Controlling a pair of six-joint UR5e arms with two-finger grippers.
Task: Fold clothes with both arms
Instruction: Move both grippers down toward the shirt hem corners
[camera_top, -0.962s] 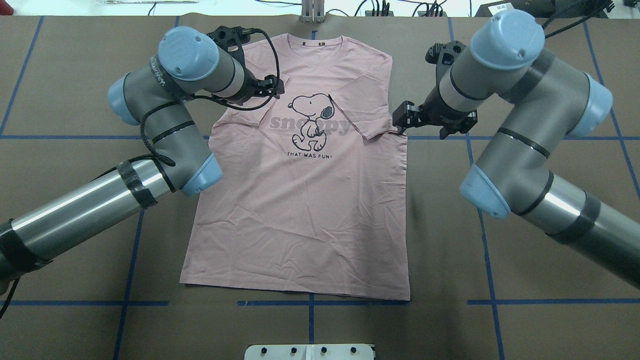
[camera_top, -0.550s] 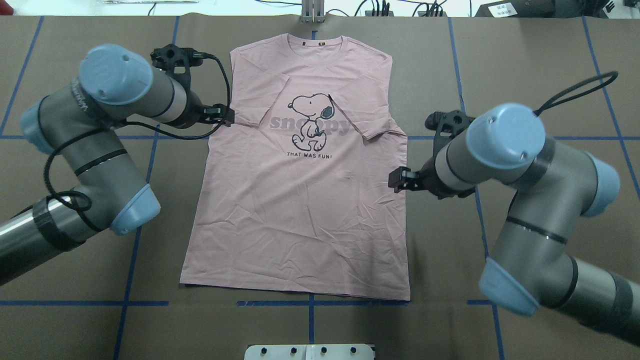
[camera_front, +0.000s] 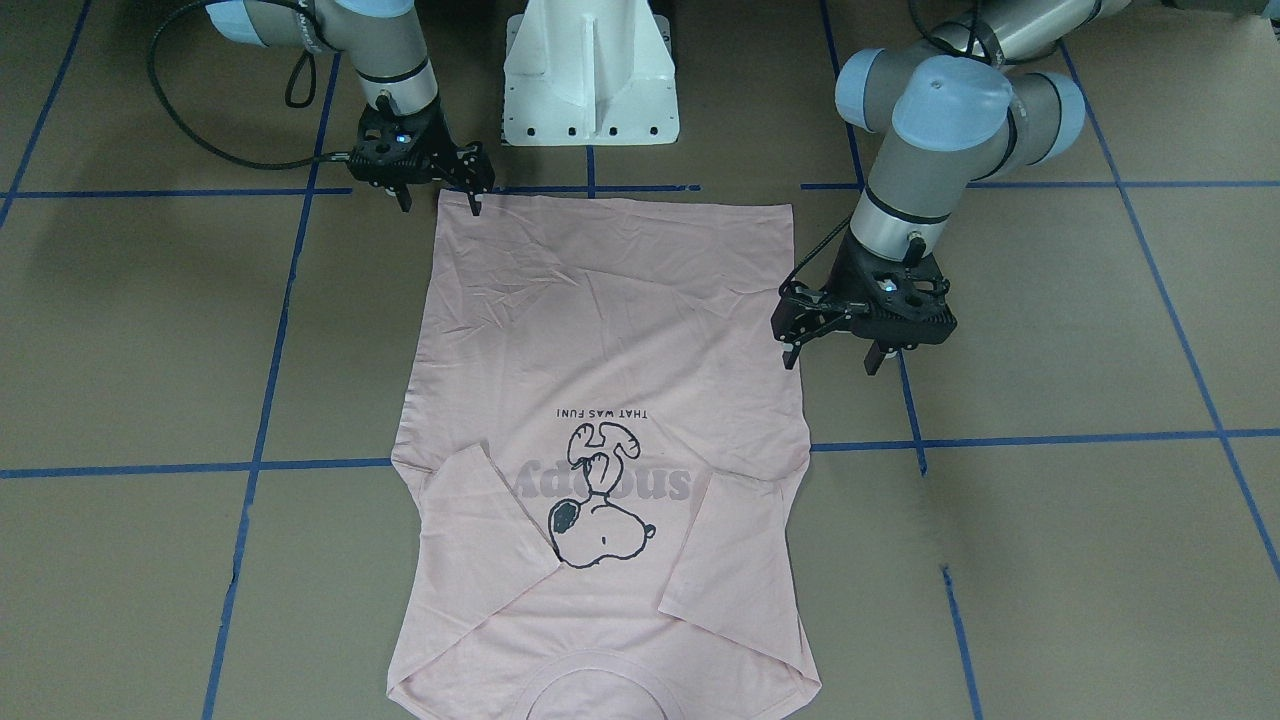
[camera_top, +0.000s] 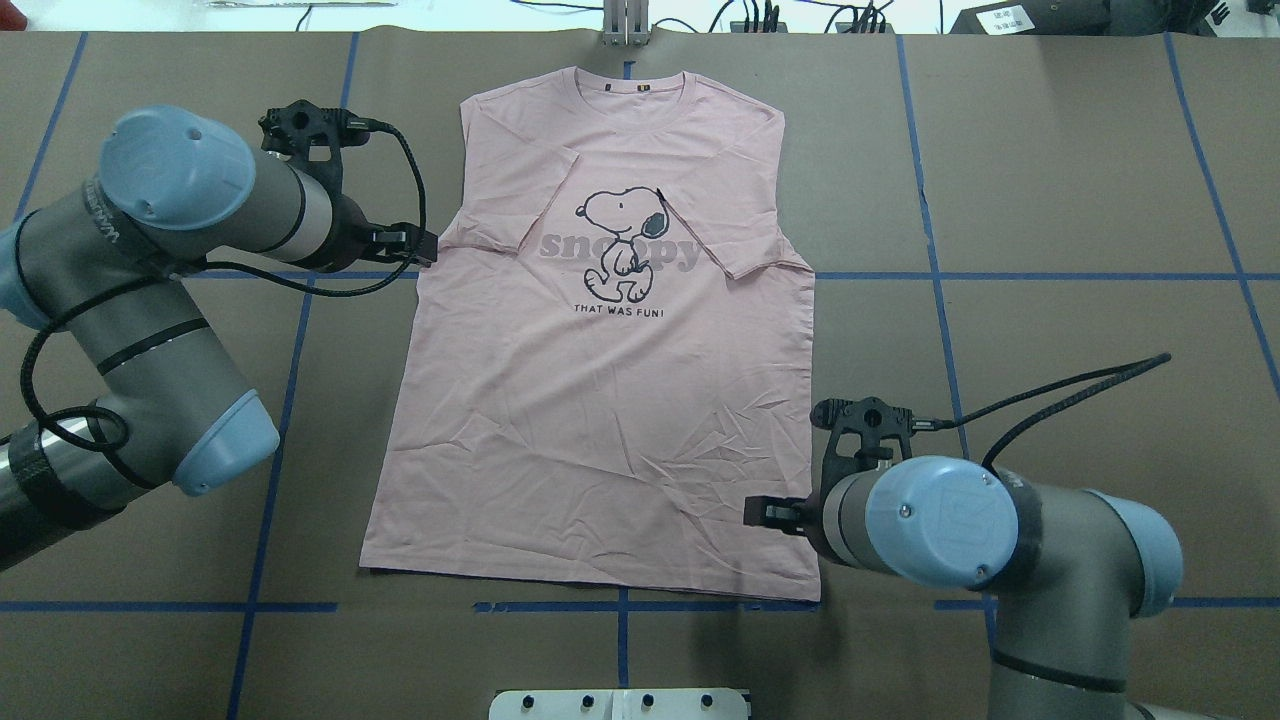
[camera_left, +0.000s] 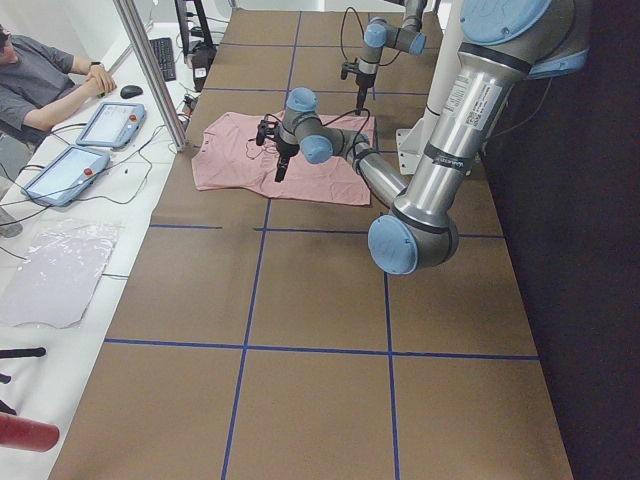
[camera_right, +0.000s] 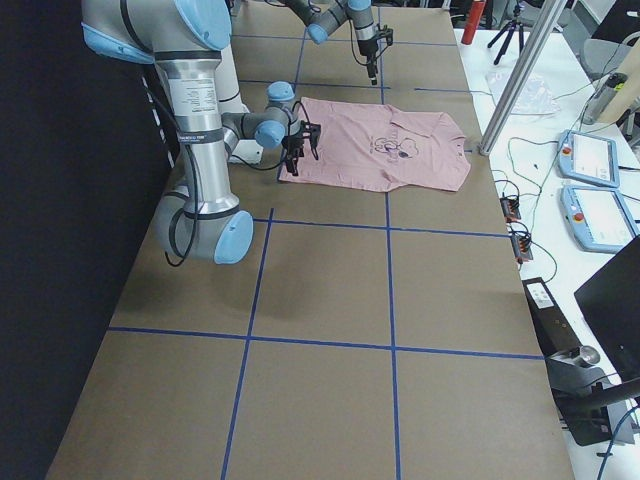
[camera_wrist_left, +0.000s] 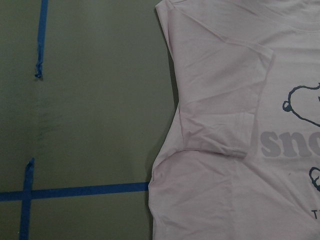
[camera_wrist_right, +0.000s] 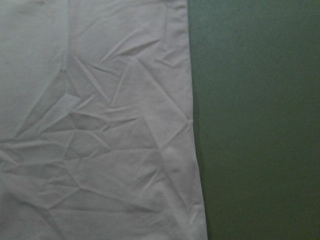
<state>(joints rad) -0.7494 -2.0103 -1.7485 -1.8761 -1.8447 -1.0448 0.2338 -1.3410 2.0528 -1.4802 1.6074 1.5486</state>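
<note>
T-shirt (camera_top: 600, 420) lies flat, print up, centre frame overhead, sleeves tucked in. Right gripper (camera_front: 440, 203), spread and empty, hangs at hem corner, upper left of front-facing view. The left gripper (camera_front: 832, 360), likewise spread, sits right of centre beside the side edge. Risk: mismatched grasp points skew the fold.

Creased matt cloth T-shirt (camera_top: 600, 430); matt brown paper tabletop (camera_top: 1050, 150)

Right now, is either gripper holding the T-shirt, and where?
Nothing is held: the T-shirt lies flat, the left gripper open beside its side edge, the right gripper open at a hem corner.
</note>
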